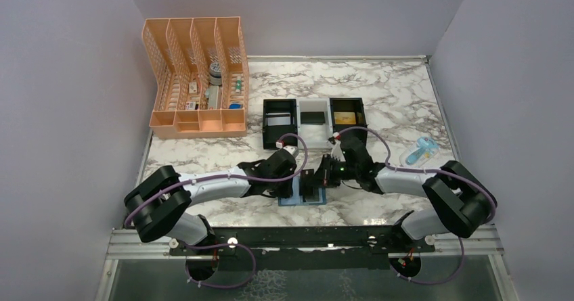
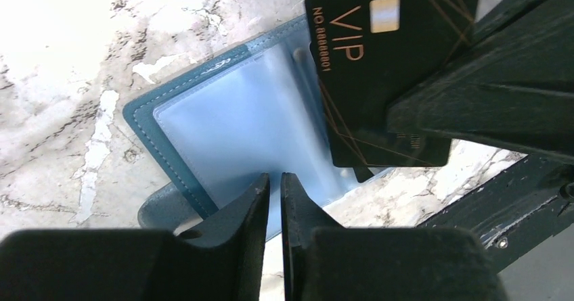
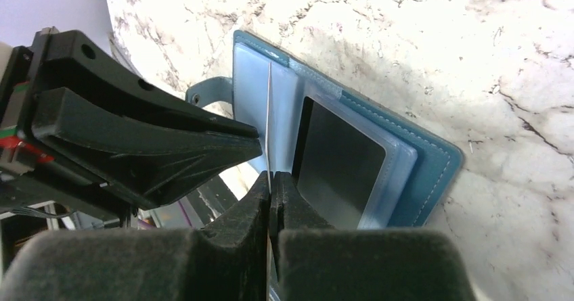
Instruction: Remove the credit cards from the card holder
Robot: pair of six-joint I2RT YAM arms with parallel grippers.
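Observation:
The teal-blue card holder (image 1: 290, 201) lies open on the marble between both grippers, its clear pocket panels (image 2: 230, 118) facing up. My right gripper (image 3: 271, 178) is shut on a black credit card marked VIP (image 2: 379, 78), seen edge-on as a thin pale line (image 3: 269, 111) and lifted mostly out of its pocket. A second dark card (image 3: 338, 162) still sits in a clear pocket of the holder (image 3: 423, 162). My left gripper (image 2: 275, 177) is closed to a narrow slit over the holder's near edge, with nothing between its fingers.
A black-and-white three-compartment tray (image 1: 315, 132) stands behind the grippers with a flat card in each compartment. An orange mesh desk organizer (image 1: 196, 78) is at the back left. A small light-blue object (image 1: 420, 151) lies at the right. Grey walls enclose the table.

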